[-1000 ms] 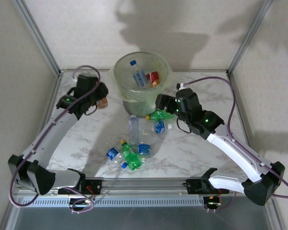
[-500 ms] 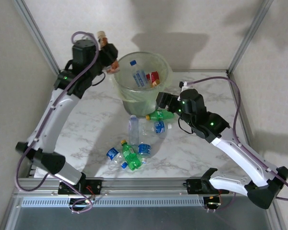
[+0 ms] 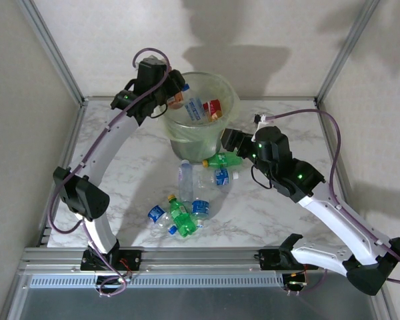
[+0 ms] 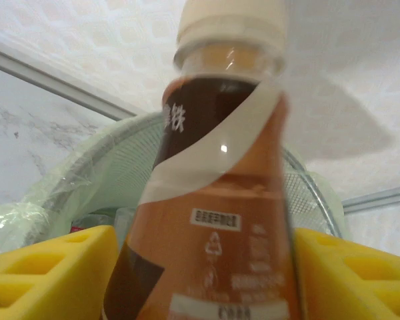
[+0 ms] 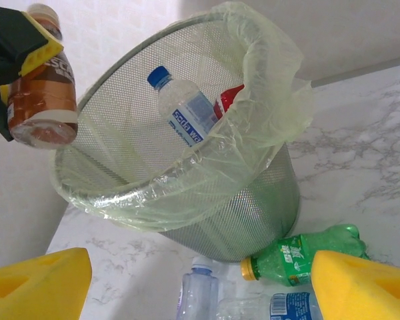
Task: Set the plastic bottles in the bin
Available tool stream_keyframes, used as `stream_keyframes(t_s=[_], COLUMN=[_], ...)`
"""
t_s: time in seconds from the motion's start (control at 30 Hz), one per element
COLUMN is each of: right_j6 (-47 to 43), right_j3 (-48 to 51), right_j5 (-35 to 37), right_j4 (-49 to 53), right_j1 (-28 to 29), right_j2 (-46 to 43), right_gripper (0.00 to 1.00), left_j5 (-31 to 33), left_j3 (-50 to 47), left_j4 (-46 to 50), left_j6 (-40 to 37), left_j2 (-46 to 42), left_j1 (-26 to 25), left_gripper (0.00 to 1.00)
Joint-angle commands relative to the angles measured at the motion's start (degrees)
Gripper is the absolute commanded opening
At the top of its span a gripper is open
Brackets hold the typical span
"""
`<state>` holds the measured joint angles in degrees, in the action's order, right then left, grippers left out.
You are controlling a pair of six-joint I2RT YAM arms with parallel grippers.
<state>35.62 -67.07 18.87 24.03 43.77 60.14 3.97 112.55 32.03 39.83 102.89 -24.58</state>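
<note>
Bottle release looks to me like the step in hand: my left gripper (image 3: pixel 173 100) hangs over the bin (image 3: pixel 195 139) at its left rim, so whatever it lets go should fall inside. Its yellow pads (image 4: pixel 53 267) are closed on the lower sides of a brown bottle (image 4: pixel 220 200), cap pointing away from the wrist. My right gripper (image 3: pixel 227 141) hangs beside the bin at about rim height, pads (image 5: pixel 367 287) spread wide and empty. A green bottle (image 5: pixel 300 255) lies well below them, on the side of the right-hand pad. More bottles (image 3: pixel 180 212) lie on the table (image 3: pixel 120 173) in front of the bin.
</note>
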Motion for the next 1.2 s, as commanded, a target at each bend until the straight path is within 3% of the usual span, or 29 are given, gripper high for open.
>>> stream_keyframes(t_s=[0.0,0.13,0.37,0.53,0.77,0.93,1.17], right_j6=[-0.2,-0.1,-0.6,-1.1,-1.4,-1.0,8.5], right_j3=[-0.3,-0.7,-2.0,-2.5,-0.9,1.4,5.7], right_j5=[1.9,1.8,1.8,0.8,-2.2,-1.2,3.2], right_j4=[0.4,0.6,1.0,1.2,0.7,1.2,5.5], right_j1=[0.4,0.4,0.4,0.4,1.2,6.1,16.1], right_j2=[0.0,0.4,1.3,2.1,2.5,4.1,9.6], right_gripper=[0.86,0.86,0.86,0.86,0.86,0.86,0.87], left_j5=[2.5,3.1,4.0,6.1,8.8,8.5,7.0], left_j3=[0.0,-0.8,-1.9,-7.3,-22.7,-33.2,-41.0], left_j4=[0.1,-0.3,-0.9,-1.4,0.6,3.6,2.0], left_j6=[1.3,2.0,2.8,2.5,3.3,4.6,5.6], left_j2=[-0.5,-0.9,-4.1,-11.5,-27.0,-34.4,-37.5], left_j1=[-0.5,-0.5,-0.5,-0.4,2.7,5.2,7.1], left_gripper=[0.73,0.83,0.85,0.85,0.86,0.85,0.85])
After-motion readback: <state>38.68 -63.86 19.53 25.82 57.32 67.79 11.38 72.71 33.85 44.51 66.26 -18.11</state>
